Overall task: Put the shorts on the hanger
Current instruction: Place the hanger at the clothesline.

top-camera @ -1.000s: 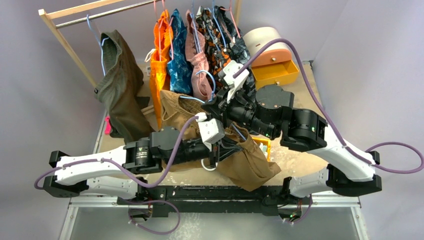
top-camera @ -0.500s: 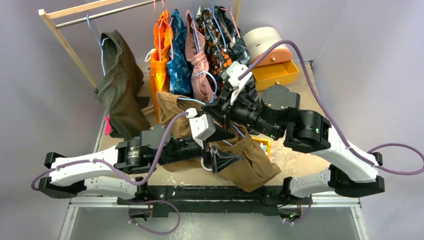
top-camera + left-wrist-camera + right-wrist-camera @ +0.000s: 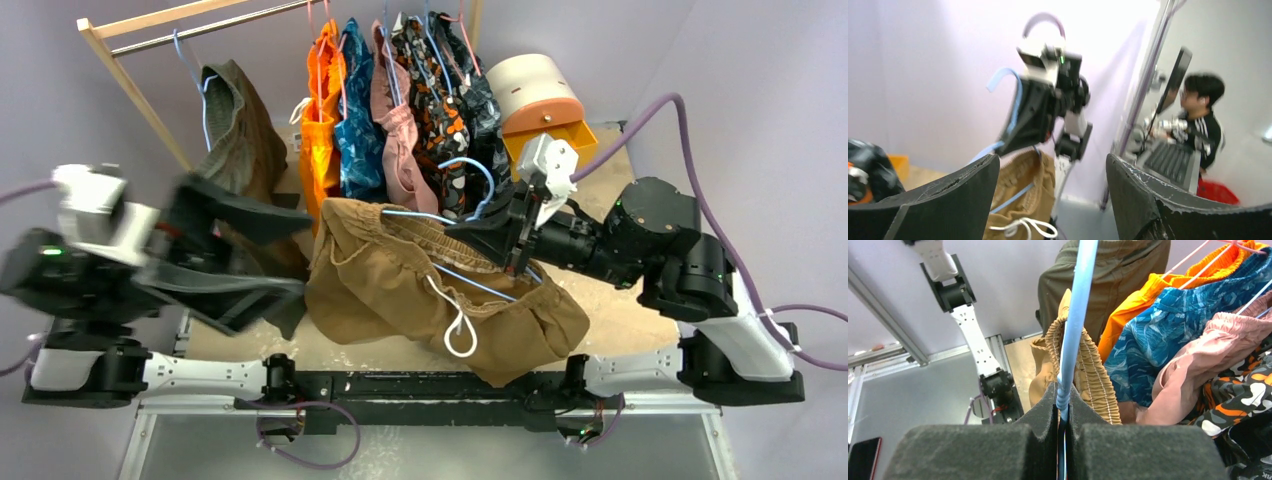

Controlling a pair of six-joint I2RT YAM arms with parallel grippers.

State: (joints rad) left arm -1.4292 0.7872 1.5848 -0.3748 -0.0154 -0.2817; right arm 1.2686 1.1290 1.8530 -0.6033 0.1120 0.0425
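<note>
1. State of the fingers. My right fingers (image 3: pixel 503 240) are pressed together on the thin wire of the hanger (image 3: pixel 412 215). In the right wrist view the blue wire runs straight up out of the seam between the two pads. My left fingers (image 3: pixel 262 217) stand wide apart and hold nothing.

2. Location of the work. The shorts (image 3: pixel 400 290) hang from the hanger above the near middle of the table (image 3: pixel 625 320), waistband gathered over the wire and white drawstring (image 3: pixel 458 325) dangling on the near side. Judged from this, the shorts are on the hanger.

3. Governing relation. The hanger's long axis runs from my right fingers leftward, rising slightly toward the far left. The cloth lies mostly to the left of the clamp point. The hook (image 3: pixel 470 165) curves up on the far side of my right fingers, toward the garments on the rail (image 3: pixel 200 22).

4. Arm assignment. The right arm is in contact with the hanger. The left arm is well apart, at the left edge beside the olive garment (image 3: pixel 235 130). Any coming move of the hanger therefore falls to the right arm. The unsupported left end carries the weight, so tilt is the likely risk.
</note>
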